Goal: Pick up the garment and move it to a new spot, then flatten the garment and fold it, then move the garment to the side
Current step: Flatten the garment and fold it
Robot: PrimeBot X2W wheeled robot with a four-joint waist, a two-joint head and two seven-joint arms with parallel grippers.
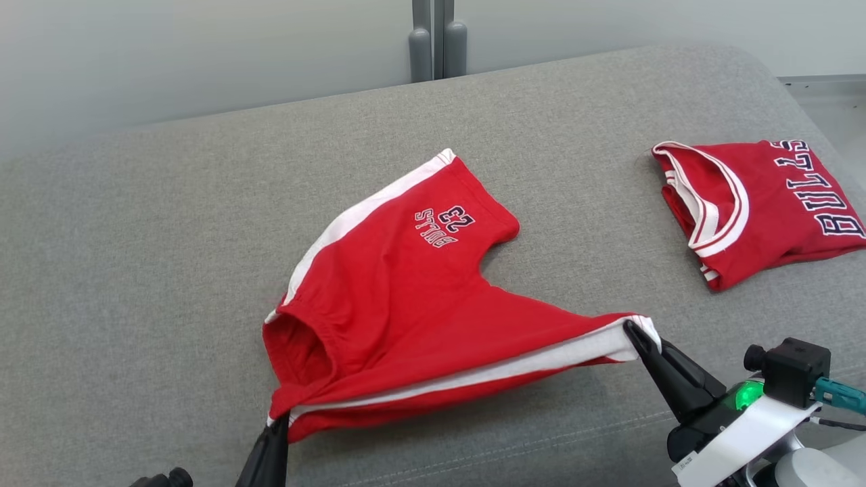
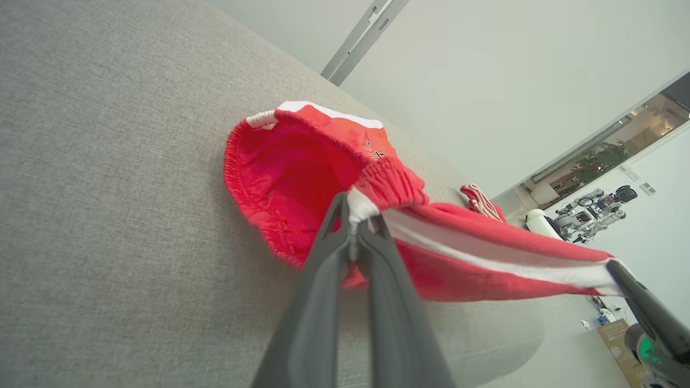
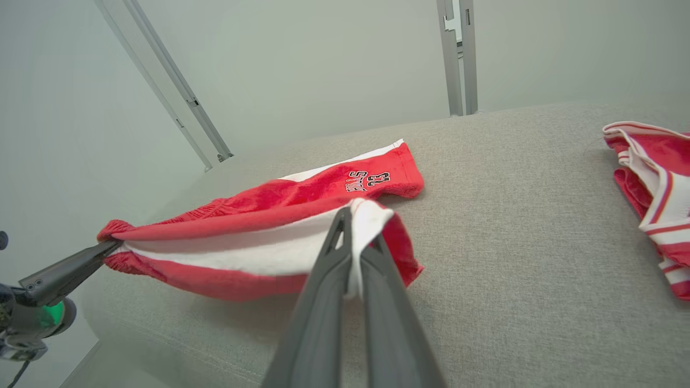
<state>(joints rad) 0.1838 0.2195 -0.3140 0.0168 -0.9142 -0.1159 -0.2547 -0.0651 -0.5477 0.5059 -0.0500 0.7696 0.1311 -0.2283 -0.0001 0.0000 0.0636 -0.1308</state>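
Grey padded surface [image 1: 135, 270] carried the red shorts [image 1: 392, 284], their near edge stretched and lifted.
Left fingers [image 1: 267, 453] were pinched tight on the waistband corner; right fingers [image 1: 666, 368] were clamped on the white-striped leg hem.

Red shorts [image 1: 392, 291]: the far leg panel carries "BULLS" with "23" next to it, in dark letters edged white. The print stands upside down in the head view and sideways in the right wrist view. In the left wrist view it is too small to read.

Red jersey [image 1: 764, 210]: "BULLS" in dark block capitals edged white. It is turned sideways in the head view, with the B lowest and the S uppermost.

White sticker [image 1: 687, 462] on the right arm: dark print, too small to read.

Brown box [image 2: 620, 345]: round mark and print, illegible.
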